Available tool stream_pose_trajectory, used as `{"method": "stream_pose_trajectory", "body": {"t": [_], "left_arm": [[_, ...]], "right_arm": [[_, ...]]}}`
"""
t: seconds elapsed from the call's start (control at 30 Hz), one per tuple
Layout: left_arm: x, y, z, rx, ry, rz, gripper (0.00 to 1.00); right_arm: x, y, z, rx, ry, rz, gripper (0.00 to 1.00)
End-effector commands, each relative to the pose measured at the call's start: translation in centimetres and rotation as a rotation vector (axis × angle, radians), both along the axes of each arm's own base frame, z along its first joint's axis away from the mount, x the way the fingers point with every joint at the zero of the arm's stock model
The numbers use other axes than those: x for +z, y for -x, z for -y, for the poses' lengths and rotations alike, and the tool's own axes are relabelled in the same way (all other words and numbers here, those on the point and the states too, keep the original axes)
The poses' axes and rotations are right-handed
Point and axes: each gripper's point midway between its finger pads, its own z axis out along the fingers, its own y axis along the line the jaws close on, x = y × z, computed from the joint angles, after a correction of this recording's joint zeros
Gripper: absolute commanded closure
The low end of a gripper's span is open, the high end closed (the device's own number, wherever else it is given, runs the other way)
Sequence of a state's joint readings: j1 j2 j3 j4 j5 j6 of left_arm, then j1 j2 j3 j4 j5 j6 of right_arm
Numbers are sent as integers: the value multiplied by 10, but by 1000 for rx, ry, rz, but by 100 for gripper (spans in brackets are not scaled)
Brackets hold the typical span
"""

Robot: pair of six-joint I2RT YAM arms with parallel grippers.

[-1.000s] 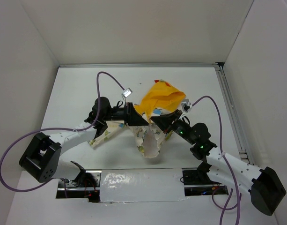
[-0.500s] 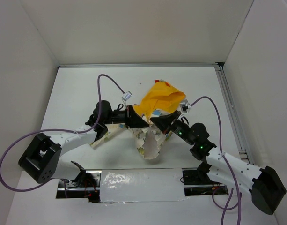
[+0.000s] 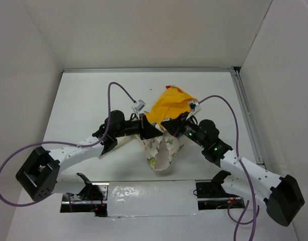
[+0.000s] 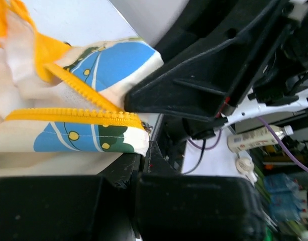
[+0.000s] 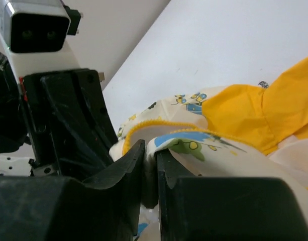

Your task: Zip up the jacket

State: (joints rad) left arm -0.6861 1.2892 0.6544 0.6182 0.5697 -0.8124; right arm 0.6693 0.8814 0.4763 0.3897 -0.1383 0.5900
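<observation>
Left gripper (image 3: 151, 131) is pinching the jacket (image 3: 163, 153) at its zipper (image 4: 78, 114), jaws fully closed. Right gripper (image 5: 149, 150) is sitting against the fabric edge, barely parted, and I can't tell if it's gripping.

The jacket (image 3: 161, 150) is soft, matt cream cloth with flat printed colour patches. Its hood (image 3: 174, 103) is a smoother orange-yellow fabric with a faint sheen along the creases. The zip teeth (image 4: 78, 114) look like moulded orange plastic, finely ridged. The fingers (image 5: 118, 175) are black matt plastic, slightly grainy, with dusty scuffs. The surface (image 3: 83, 95) is white, smooth and matt. The purple cable (image 3: 118, 88) has a smooth, rubbery sheath. A crinkled, glossy silver strip (image 3: 151, 193) lines the near edge.
</observation>
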Motion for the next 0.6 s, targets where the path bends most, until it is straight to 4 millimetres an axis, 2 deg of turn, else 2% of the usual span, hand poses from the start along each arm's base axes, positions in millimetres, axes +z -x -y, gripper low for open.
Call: {"method": "stream_pose_trajectory", "body": {"t": [0.0,0.07,0.13,0.2,0.27,0.3,0.4,0.43,0.57], "left_arm": [[23,17,11,-94,3,17,100],[30,9,5,-76,15,27,100],[38,2,3,-51,29,20,100],[42,-4,-1,-41,35,8,100],[45,-12,-6,-16,41,-14,100],[47,-13,-7,-10,45,-16,100],[49,-23,-18,39,44,-65,100],[49,-24,-20,51,43,-89,100],[48,-32,-28,105,24,-141,100]], "right_arm": [[18,-1,-3,23,28,6,63],[14,5,-1,30,55,-11,47],[12,8,5,15,89,-25,36],[23,10,12,-20,101,1,33],[16,14,23,-58,160,-32,32],[16,15,26,-75,181,-37,27],[13,20,42,-130,259,-56,26],[2,24,47,-139,306,-86,21],[-8,33,46,-127,441,-98,20]]}}
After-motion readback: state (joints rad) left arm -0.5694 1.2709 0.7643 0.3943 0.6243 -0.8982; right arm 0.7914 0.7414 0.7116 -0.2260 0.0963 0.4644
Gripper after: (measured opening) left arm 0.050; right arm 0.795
